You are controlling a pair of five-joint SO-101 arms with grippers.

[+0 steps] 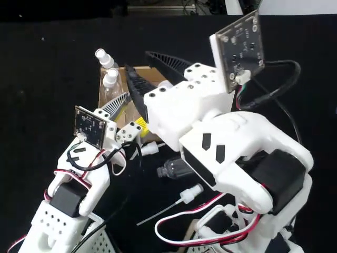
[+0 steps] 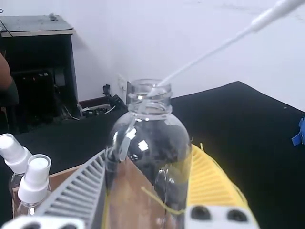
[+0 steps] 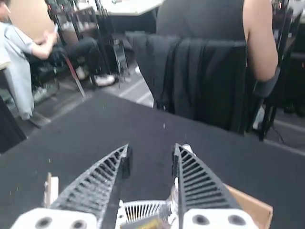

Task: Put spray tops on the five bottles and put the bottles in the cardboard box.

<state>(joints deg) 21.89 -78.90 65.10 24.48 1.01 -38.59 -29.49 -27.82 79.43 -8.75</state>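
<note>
Left wrist view gives us what the high view hides: the left claw (image 2: 148, 162) clamped on a clear bottle (image 2: 143, 143), with a spray top (image 2: 286, 7) whose tube slants into the neck. Two topped bottles (image 1: 107, 66) stand at the cardboard box (image 2: 66, 175) edge. We see the right claw (image 3: 151, 149) parted above the box. A lying bottle (image 1: 171, 169) and two loose spray tops (image 1: 190, 194) rest on the counter (image 1: 52, 79), which is open at far left.

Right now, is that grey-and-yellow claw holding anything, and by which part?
Yes. The left gripper holds a clear bottle upright by its body, one finger on each side, its open neck free above them.
</note>
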